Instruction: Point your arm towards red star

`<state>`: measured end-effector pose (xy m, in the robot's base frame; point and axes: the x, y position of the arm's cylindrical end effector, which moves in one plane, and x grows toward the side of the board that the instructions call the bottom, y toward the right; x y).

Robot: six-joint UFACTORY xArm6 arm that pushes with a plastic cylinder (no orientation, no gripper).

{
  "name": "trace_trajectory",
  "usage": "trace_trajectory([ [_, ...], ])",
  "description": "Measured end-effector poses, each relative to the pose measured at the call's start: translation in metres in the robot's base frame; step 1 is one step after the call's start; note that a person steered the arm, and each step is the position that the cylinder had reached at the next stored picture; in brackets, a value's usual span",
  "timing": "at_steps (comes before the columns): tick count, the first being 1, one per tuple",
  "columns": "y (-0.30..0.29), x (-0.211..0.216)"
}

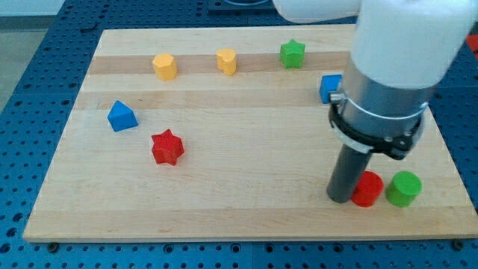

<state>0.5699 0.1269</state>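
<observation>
The red star (167, 147) lies on the wooden board (239, 217) at the view's left of centre. My tip (340, 199) is at the view's lower right, far to the right of the red star. It touches or nearly touches the left side of a red cylinder (367, 189). A green cylinder (404, 188) stands just right of the red cylinder.
A blue triangular block (122, 116) lies up-left of the red star. A yellow hexagonal block (164, 66), a yellow heart-like block (226, 60) and a green star (293, 53) line the top. A blue block (329, 87) is partly hidden behind the arm.
</observation>
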Motion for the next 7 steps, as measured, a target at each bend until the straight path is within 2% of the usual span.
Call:
trace_trajectory([
  [2, 0.022, 0.0],
  [4, -0.06, -0.025],
  [5, -0.106, -0.054],
  [7, -0.185, -0.158],
])
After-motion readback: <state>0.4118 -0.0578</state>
